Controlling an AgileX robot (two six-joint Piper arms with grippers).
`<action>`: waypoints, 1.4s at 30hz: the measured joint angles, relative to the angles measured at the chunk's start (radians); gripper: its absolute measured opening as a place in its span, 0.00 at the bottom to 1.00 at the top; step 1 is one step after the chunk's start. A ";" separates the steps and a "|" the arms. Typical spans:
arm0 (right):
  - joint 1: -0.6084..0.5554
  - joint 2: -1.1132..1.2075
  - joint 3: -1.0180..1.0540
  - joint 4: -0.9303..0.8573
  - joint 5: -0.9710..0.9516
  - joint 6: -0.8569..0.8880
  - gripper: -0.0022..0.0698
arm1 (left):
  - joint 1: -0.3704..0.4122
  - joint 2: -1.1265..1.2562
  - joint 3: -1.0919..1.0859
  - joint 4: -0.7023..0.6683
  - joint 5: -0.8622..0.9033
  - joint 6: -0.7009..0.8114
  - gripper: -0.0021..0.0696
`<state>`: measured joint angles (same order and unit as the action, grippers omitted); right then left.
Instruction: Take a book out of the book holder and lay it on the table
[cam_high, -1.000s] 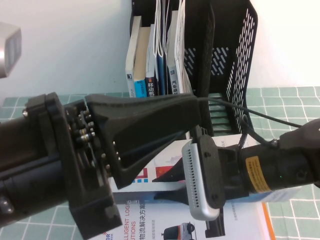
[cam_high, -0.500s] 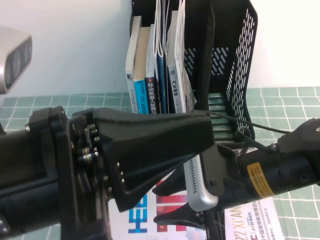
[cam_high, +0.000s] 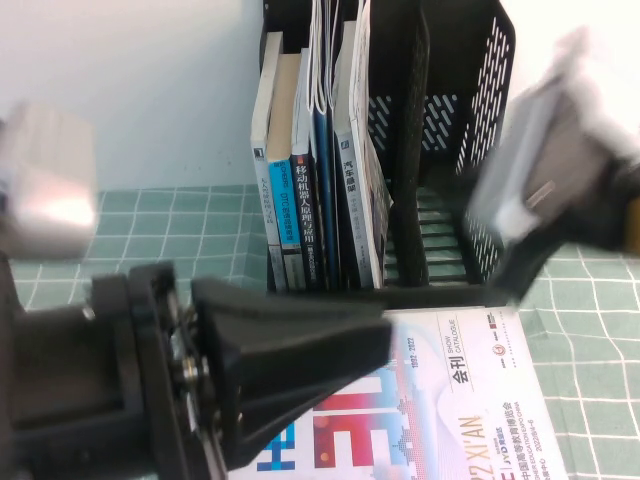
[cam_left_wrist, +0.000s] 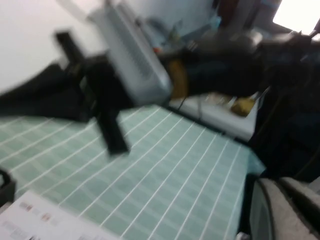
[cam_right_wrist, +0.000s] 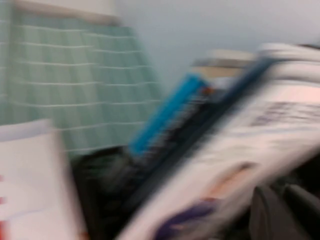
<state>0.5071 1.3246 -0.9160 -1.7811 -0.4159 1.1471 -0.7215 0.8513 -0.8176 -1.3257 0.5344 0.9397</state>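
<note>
a plain, pale bluish-white wall (cam_high: 150, 90) rises straight behind the work surface in the high view, smooth and evenly lit, with no marks on it. in the left wrist view a bright white patch of light (cam_left_wrist: 300, 12) glows at one corner, washed out so that its source cannot be told. beyond the far edge of the surface in that same view lies a dim, cluttered area of dark shapes (cam_left_wrist: 285, 115), too blurred to name. the light over the whole scene is soft and even.
</note>
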 joint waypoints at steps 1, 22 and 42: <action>-0.032 -0.048 0.000 0.002 0.063 -0.003 0.09 | 0.000 -0.007 0.000 0.116 -0.002 -0.085 0.03; -0.358 -0.606 0.209 0.645 0.910 -0.599 0.03 | 0.000 -0.008 0.067 2.003 -0.035 -1.852 0.03; -0.153 -0.545 0.521 2.845 0.948 -2.259 0.03 | 0.000 0.112 0.303 2.274 -0.344 -2.474 0.03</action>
<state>0.3544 0.7792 -0.3951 1.0644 0.5326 -1.1115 -0.7215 0.9636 -0.5148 0.9483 0.1905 -1.5347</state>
